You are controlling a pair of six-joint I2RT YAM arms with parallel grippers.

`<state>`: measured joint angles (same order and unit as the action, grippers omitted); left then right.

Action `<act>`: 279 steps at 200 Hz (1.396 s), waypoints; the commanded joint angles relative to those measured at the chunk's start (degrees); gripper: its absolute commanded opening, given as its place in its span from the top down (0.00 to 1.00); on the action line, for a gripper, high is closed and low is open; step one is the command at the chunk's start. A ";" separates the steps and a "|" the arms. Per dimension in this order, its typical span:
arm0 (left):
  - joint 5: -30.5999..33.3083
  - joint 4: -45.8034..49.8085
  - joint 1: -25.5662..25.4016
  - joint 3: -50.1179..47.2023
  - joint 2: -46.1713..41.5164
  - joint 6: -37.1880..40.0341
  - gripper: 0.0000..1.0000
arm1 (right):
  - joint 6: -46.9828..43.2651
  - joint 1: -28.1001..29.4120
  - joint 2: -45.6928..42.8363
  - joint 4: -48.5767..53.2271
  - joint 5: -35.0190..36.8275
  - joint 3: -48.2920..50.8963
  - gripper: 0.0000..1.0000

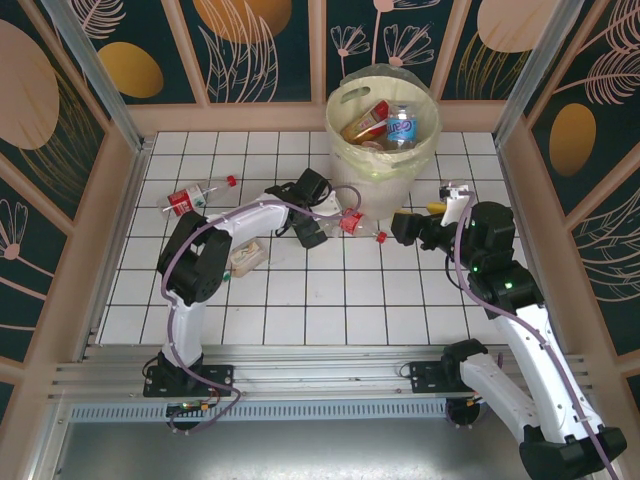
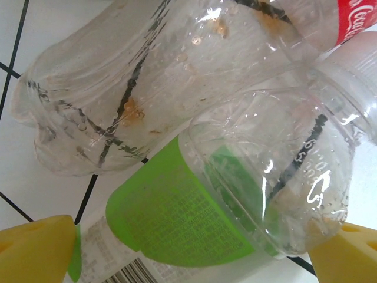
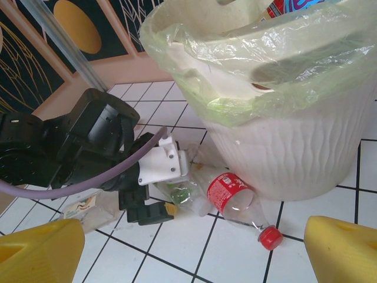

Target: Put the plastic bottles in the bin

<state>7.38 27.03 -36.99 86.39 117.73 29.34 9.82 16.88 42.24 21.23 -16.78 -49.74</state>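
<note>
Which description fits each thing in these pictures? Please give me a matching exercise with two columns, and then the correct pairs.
1 bin
2 green-label bottle
3 far-left bottle
4 right gripper

A open, empty, pointing toward the bin
B lies between the left gripper's open fingers
C lined with a bag, bottles inside
D lies on the table, near its left edge

Pairs: 1-C, 2-B, 3-D, 4-A

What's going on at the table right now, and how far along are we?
The left claw is open, poised right over a green-labelled bottle and a red-labelled bottle lying by the bin. The right claw is open too, holding nothing, beside the bin. A few bottles are already inside; two more bottles lie farther left on the table.
</note>
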 commanded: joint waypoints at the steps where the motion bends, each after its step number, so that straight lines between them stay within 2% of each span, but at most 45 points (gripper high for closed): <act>1: -2.23 2.41 0.51 0.26 1.08 -0.78 0.02 | 1.08 0.21 -1.19 0.65 0.17 0.28 0.04; 20: -1.12 1.38 0.45 -0.52 1.03 -0.94 0.02 | 1.07 0.20 -1.19 0.74 -0.01 0.27 0.03; 50: -3.10 3.50 0.45 0.78 0.86 -2.68 0.04 | 1.26 0.24 -1.68 0.82 -0.08 0.57 0.04; 82: -3.33 6.66 0.24 -0.18 -0.97 -7.74 0.07 | 1.56 0.18 -1.98 0.66 -0.01 0.79 0.04; 156: -7.42 11.25 -3.66 -4.24 -10.96 -16.40 0.11 | 1.39 0.21 -1.81 0.12 -0.01 1.06 0.04; 182: -3.69 9.63 -3.74 -5.53 -12.53 -16.14 0.10 | 1.55 0.23 -1.74 -0.05 -0.27 1.13 0.04; 204: -1.96 10.15 -3.79 -5.29 -10.23 -14.44 0.07 | 1.71 0.20 -1.81 0.03 -0.80 1.19 0.04; 279: -4.71 6.55 -1.39 -5.35 -4.53 -12.78 0.03 | 2.50 0.25 -3.47 1.29 -2.69 1.83 0.03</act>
<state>3.64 34.76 -39.29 81.25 112.01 15.14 11.14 16.88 39.53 21.54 -17.65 -48.95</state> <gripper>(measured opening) 0.969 0.968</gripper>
